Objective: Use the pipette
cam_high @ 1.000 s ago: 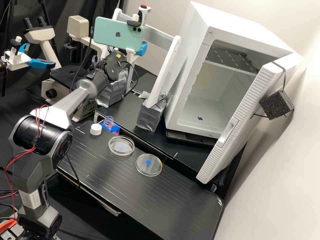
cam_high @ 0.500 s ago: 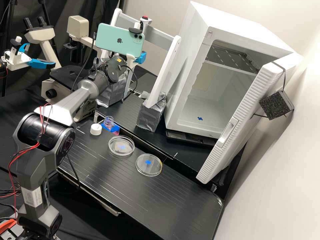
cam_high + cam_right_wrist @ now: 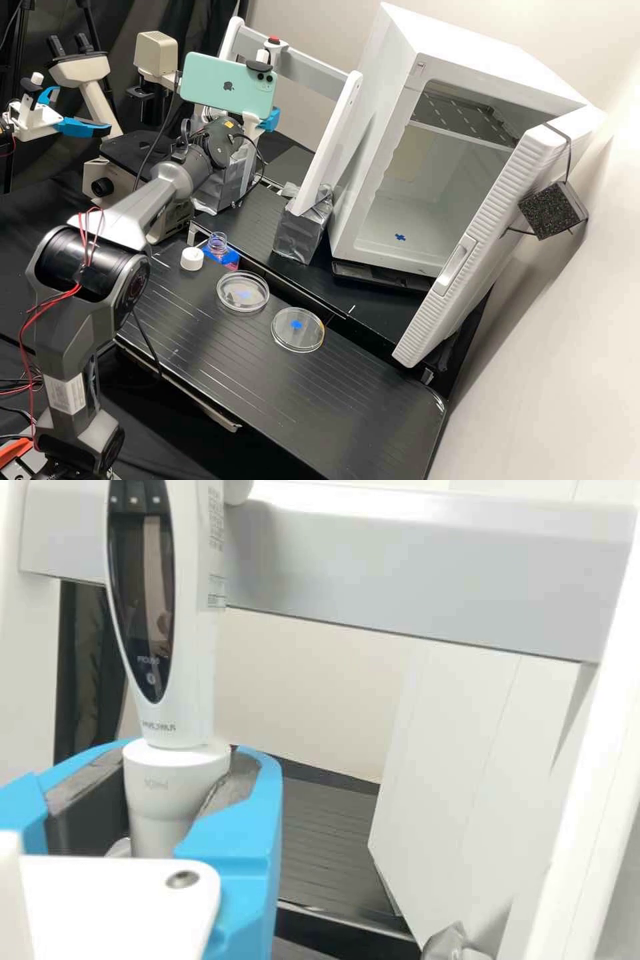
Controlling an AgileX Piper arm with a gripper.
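Swung gripper (image 3: 269, 120) and pipette (image 3: 195, 670) together toward the high view's left and slightly down since the earlier frame, bringing phone (image 3: 227, 87) along. Have black bench (image 3: 347, 407) slanting across the high view. See white cabinet (image 3: 480, 60) with its open door (image 3: 507, 233) to the right, plus black block (image 3: 552, 210) tied to the door. Got stand with grey crossbar (image 3: 313, 70) and silver-taped bases (image 3: 303, 230) beside the cabinet. See microscope (image 3: 137, 153) farther left, behind the arm. Holding pipette in the air at the stand, in front of the crossbar as seen in the wrist view. Pinching its pale collar (image 3: 170, 775) between blue fingers (image 3: 262, 820), closed in from both sides. Find two clear round dishes on the bench, near one another and apart: one (image 3: 227, 301) near the bottle, the other (image 3: 297, 339) farther off. See small uncapped bottle (image 3: 218, 247) with pinkish contents, and white cap (image 3: 192, 259) set just beside it.
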